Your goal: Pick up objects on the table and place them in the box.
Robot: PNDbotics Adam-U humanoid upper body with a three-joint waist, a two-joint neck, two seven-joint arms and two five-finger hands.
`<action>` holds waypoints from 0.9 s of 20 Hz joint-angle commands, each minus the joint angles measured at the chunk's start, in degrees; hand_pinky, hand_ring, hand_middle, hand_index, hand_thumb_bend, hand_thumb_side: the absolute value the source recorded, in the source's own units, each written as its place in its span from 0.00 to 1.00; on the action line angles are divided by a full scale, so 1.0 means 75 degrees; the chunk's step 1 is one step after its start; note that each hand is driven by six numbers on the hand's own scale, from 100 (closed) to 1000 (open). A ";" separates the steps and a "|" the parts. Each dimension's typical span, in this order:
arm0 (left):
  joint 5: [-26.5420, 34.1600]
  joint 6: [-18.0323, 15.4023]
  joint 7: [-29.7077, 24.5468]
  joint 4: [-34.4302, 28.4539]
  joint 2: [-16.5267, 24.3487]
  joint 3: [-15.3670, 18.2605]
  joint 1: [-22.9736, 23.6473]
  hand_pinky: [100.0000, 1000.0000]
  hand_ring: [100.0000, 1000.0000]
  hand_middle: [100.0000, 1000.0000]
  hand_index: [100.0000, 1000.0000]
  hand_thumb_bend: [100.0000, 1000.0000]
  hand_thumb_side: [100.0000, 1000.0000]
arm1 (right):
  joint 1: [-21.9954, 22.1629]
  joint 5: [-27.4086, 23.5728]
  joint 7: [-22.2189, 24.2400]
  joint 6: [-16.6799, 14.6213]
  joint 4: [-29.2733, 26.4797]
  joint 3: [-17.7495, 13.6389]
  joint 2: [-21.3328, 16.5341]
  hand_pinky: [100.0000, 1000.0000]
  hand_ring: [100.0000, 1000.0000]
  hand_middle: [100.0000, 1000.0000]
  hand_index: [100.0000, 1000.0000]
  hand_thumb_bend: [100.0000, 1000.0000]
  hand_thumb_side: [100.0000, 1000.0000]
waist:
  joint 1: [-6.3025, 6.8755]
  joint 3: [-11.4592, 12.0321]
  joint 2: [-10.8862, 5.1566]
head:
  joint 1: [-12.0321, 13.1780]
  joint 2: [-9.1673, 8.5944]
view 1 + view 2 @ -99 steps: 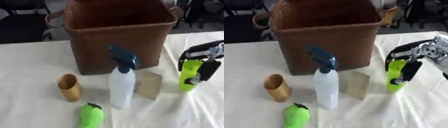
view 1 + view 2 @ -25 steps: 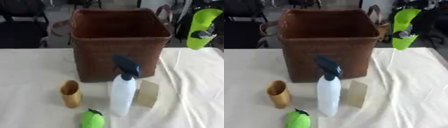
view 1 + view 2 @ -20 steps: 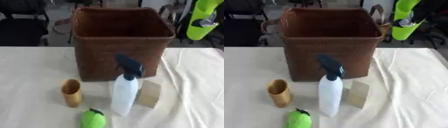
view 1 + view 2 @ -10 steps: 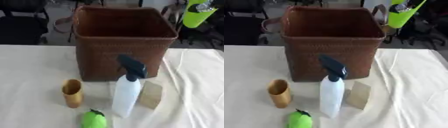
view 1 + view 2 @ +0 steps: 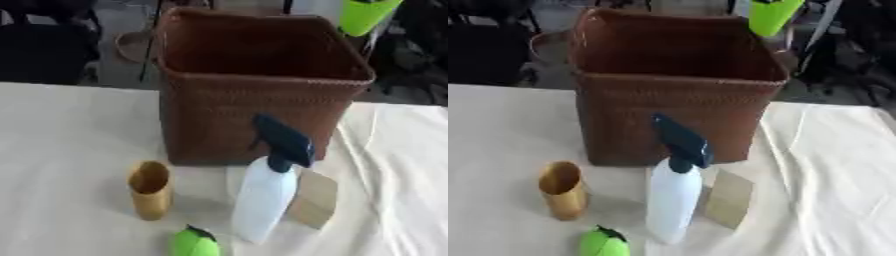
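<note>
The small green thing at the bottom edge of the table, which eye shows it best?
Neither: the small green thing sits about equally high in both views, so about as much of its rounded body and dark tip shows. In both views the bottom edge cuts off about as much of it.

We view the scene through two head-mounted eyes, both looking down and forward, close over the worktop [image 5: 61, 150]. Both views share the brown basket [image 5: 262, 90], the spray bottle [image 5: 674, 192] and the cup [image 5: 150, 190], slightly offset sideways between them.
</note>
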 commanded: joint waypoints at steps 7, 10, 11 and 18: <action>-0.0010 -0.0084 -0.0007 -0.0067 0.0348 0.0042 -0.0216 0.95 0.88 0.81 0.75 0.00 0.96 | -0.0375 0.0111 -0.0328 -0.0071 0.0189 -0.0161 0.0161 0.00 0.31 0.36 0.43 0.00 0.04 | 0.0030 0.0114 -0.0055 | -0.0116 -0.0170; 0.0003 -0.0097 0.0001 -0.0067 0.0315 0.0042 -0.0263 0.95 0.88 0.81 0.75 0.00 0.96 | -0.0317 0.0075 -0.0373 -0.0114 0.0166 -0.0129 0.0145 0.00 0.31 0.35 0.43 0.00 0.07 | 0.0051 0.0174 0.0005 | -0.0182 -0.0329; 0.0022 -0.0128 0.0007 -0.0067 0.0289 0.0031 -0.0349 0.95 0.88 0.81 0.75 0.00 0.96 | -0.0194 -0.0001 -0.0449 -0.0166 0.0094 -0.0112 0.0069 0.00 0.31 0.35 0.43 0.00 0.07 | 0.0049 0.0272 0.0079 | -0.0261 -0.0460; 0.0088 -0.0187 -0.0015 -0.0067 0.0214 -0.0010 -0.0494 0.95 0.88 0.81 0.75 0.00 0.96 | 0.0416 -0.0391 -0.1181 -0.0186 -0.0399 -0.0107 -0.0135 0.00 0.29 0.35 0.43 0.00 0.08 | 0.0076 0.0484 0.0186 | -0.0515 -0.0708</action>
